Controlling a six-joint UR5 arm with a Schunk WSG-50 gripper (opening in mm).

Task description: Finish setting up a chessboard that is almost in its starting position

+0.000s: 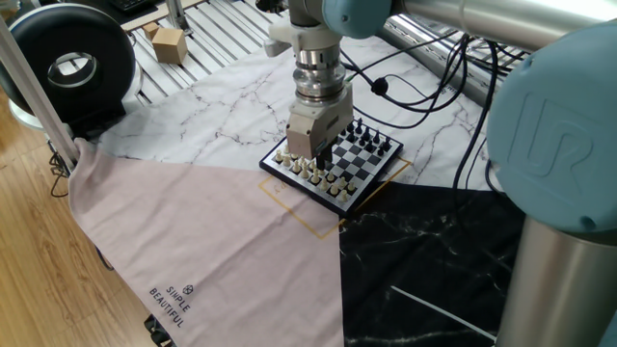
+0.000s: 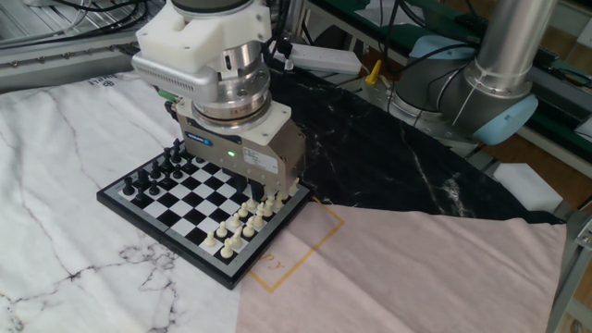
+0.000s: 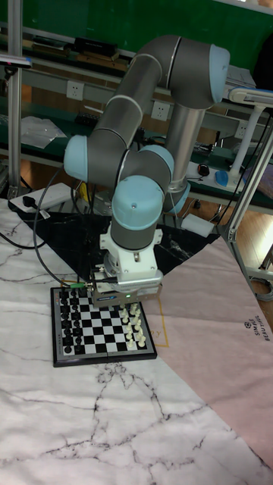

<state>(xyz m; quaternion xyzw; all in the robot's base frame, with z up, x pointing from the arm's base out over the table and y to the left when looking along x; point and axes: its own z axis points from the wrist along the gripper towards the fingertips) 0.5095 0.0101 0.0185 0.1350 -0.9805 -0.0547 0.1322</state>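
Note:
The chessboard point(image 1: 359, 166) point(image 2: 190, 199) point(image 3: 102, 333) lies on the white marble cloth. Black pieces point(image 2: 153, 176) point(image 3: 70, 322) line one side and cream pieces point(image 2: 236, 231) point(image 3: 136, 330) the other. My gripper point(image 1: 321, 159) point(image 2: 262, 191) point(image 3: 125, 307) points down at a slight tilt over the cream end of the board, its fingertips just above those pieces near the board's corner. The gripper body hides the gap between the fingers, so whether a piece sits between them does not show.
A thin orange square outline point(image 2: 305, 245) borders the board on the pink cloth point(image 1: 193, 241). A black round device point(image 1: 67, 63) and a cardboard box point(image 1: 169, 43) stand at the far left. Cables point(image 1: 434, 87) run behind the board. A second arm's base point(image 2: 490, 83) stands at the back.

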